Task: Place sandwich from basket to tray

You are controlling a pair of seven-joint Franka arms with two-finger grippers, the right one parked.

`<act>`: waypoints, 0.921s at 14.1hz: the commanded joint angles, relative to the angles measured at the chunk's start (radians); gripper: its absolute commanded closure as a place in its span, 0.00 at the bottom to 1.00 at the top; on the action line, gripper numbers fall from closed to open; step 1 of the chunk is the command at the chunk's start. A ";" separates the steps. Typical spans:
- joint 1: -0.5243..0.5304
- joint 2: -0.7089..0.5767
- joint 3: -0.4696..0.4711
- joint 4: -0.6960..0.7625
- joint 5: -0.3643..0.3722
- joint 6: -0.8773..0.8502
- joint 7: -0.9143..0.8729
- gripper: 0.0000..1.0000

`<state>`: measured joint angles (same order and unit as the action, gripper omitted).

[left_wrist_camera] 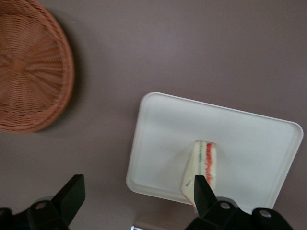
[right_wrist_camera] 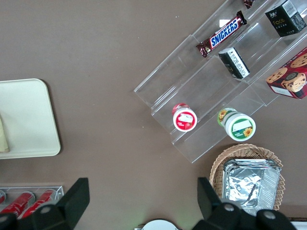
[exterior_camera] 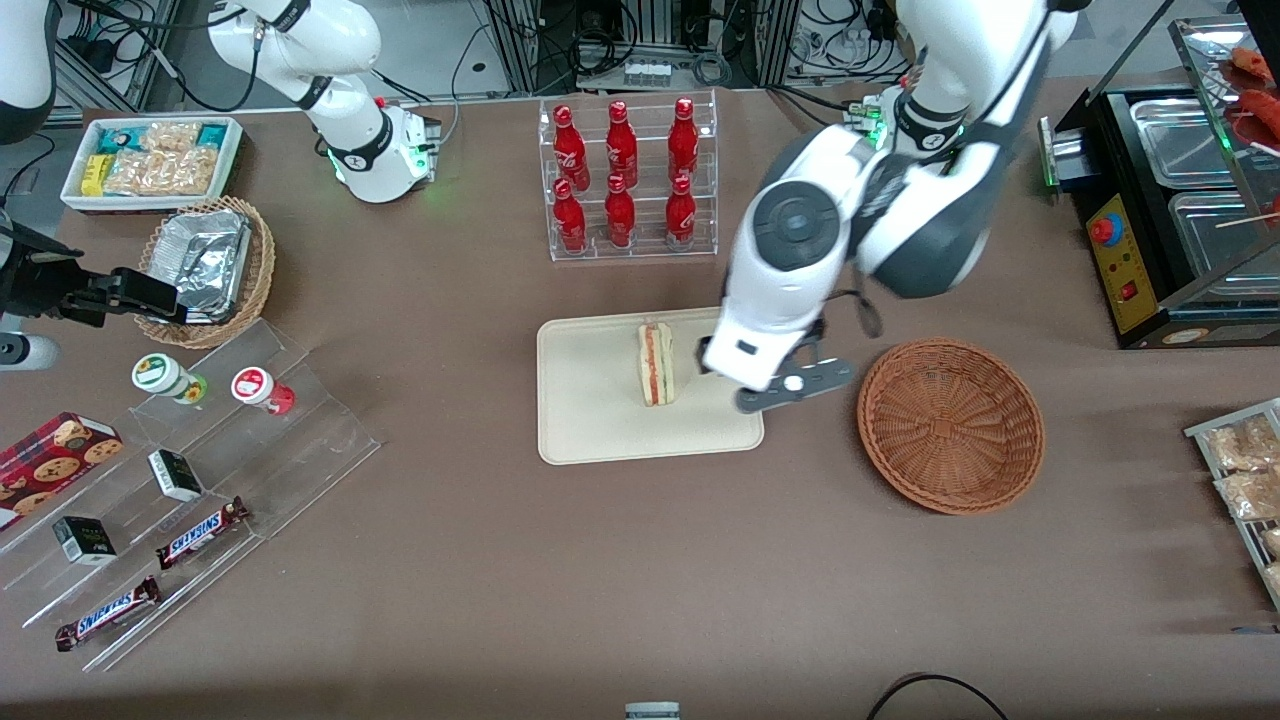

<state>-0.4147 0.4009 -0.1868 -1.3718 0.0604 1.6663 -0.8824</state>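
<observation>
The left arm's black two-finger gripper point(exterior_camera: 722, 372) hangs above the tray's edge nearest the round basket, its 2 fingers point(left_wrist_camera: 72, 194) spread wide apart and holding nothing. Well below it, the small triangular sandwich of pale bread with red-orange and green filling point(exterior_camera: 656, 363) stands on edge on the flat cream-beige rectangular plastic tray point(exterior_camera: 590, 425), near the middle of the tray's half toward the working arm. The wrist view shows one fingertip overlapping the sandwich's narrow end; they do not touch, as the gripper is well above it. The round reddish-brown woven wicker basket point(exterior_camera: 950, 425) lies toward the working arm's end of the table, apart from the tray, with nothing in it.

Judging by this, the placing step looks done and release is complete. The next move calls for moving the raised gripper farther away from the sandwich, without brushing it over, since it stands on a narrow edge.

Bare brown tabletop point(exterior_camera: 700, 560) lies open nearer the front camera. A clear acrylic rack of 6 red bottles point(exterior_camera: 625, 180) stands farther from the camera than the tray, well apart from the gripper.
</observation>
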 commanded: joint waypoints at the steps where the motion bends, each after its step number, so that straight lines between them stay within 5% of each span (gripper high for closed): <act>1: 0.091 -0.094 -0.010 -0.033 0.009 -0.097 0.116 0.00; 13: 0.350 -0.378 -0.008 -0.223 -0.008 -0.166 0.474 0.00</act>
<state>-0.1129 0.0909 -0.1852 -1.5238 0.0600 1.4961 -0.4777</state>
